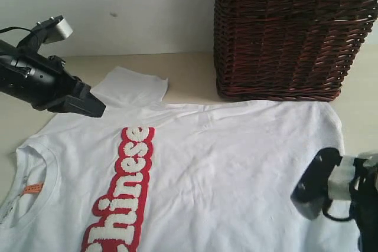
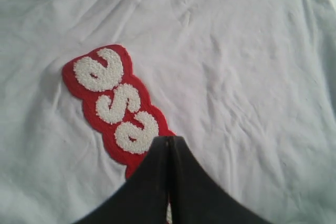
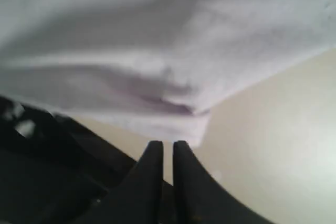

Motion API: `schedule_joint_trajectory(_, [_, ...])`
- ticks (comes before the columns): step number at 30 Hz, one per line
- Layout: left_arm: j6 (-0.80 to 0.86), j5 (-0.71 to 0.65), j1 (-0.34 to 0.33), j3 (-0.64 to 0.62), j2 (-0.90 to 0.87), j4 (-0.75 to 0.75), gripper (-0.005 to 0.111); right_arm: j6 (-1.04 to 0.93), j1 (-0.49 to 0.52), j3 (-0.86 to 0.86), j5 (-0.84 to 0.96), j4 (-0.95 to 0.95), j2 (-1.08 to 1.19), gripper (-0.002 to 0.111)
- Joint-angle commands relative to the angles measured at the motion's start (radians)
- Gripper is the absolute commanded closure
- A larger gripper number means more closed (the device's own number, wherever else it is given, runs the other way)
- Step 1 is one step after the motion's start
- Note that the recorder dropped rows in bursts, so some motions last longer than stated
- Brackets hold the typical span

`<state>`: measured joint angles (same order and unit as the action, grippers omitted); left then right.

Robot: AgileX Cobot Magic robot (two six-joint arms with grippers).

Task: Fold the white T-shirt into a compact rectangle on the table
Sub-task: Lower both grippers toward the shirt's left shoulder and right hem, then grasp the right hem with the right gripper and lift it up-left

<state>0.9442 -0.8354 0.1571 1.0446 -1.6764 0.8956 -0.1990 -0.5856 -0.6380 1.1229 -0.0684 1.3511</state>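
Jaws of the left gripper (image 2: 168, 139) were pressed tight together, with nothing between them. It hung over the white T-shirt (image 1: 236, 151), close to the red band (image 1: 127, 187) with the fluffy letters. Jaws of the right gripper (image 3: 168, 142) had only a thin gap, and nothing was in it. Its tips were moving well above the table, near the shirt's edge, where the cloth puffed up a little off the table (image 1: 189, 81).

The shirt lay spread out on the table, front side up, with one sleeve (image 1: 130, 87) sticking out at the back. No fold looked done yet. I think this was the very start: getting ready to take hold of an edge. Next, the right jaws would need to open wider, slide one finger under the edge and one over it, then pinch. The left gripper would need to open too and go to an edge. Soft cloth can slip, so the pinch should go well in.

The table was pale, flat and smooth. A dark brown basket (image 1: 289, 33) stood at the back, just beside the shirt. Behind it was a plain light wall (image 1: 118, 4).
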Motion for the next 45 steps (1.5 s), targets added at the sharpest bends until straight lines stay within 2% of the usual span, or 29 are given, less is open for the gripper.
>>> schedule_joint_trajectory(1, [0.013,0.004,0.006,0.001,0.005,0.039,0.107,-0.042,-0.075,0.005,0.098,-0.214,0.002,0.072])
schedule_joint_trajectory(3, [0.03,0.004,0.006,0.001,0.005,0.063,0.107,-0.071,-0.077,0.014,0.058,-0.144,0.004,0.06])
schedule_joint_trajectory(5, [0.049,0.004,0.006,0.001,0.005,0.088,0.107,-0.162,-0.077,0.042,-0.017,-0.057,0.011,0.053])
schedule_joint_trajectory(9, [0.049,0.004,0.006,0.001,0.005,0.093,0.107,-0.188,-0.077,0.113,-0.125,-0.075,0.038,0.053])
schedule_joint_trajectory(12, [0.05,0.004,0.006,0.001,0.005,0.108,0.107,-0.075,-0.077,0.148,-0.135,-0.176,0.062,0.053])
schedule_joint_trajectory(15, [0.05,0.004,0.006,0.001,0.005,0.112,0.107,-0.018,-0.077,0.169,-0.141,-0.192,0.082,0.054])
schedule_joint_trajectory(21, [0.05,0.0,0.006,0.001,0.005,0.112,0.107,-0.016,-0.077,0.203,-0.331,-0.162,0.104,0.061])
schedule_joint_trajectory(25, [0.05,-0.003,0.006,0.001,0.005,0.112,0.107,0.056,-0.077,0.203,-0.304,-0.232,0.132,0.068])
schedule_joint_trajectory(32, [0.05,-0.005,0.006,0.001,0.007,0.121,0.107,0.071,-0.077,0.203,-0.256,-0.255,0.153,0.107])
schedule_joint_trajectory(36, [0.05,-0.005,0.006,0.001,0.012,0.127,0.107,-0.052,-0.077,0.18,-0.111,-0.225,0.153,0.108])
schedule_joint_trajectory(41, [0.05,-0.005,0.006,0.001,0.018,0.137,0.107,-0.062,-0.077,0.052,0.093,-0.239,0.151,0.108])
schedule_joint_trajectory(45, [0.054,0.004,0.006,0.001,0.019,0.137,0.107,-0.057,-0.088,0.002,0.098,-0.255,0.151,0.108])
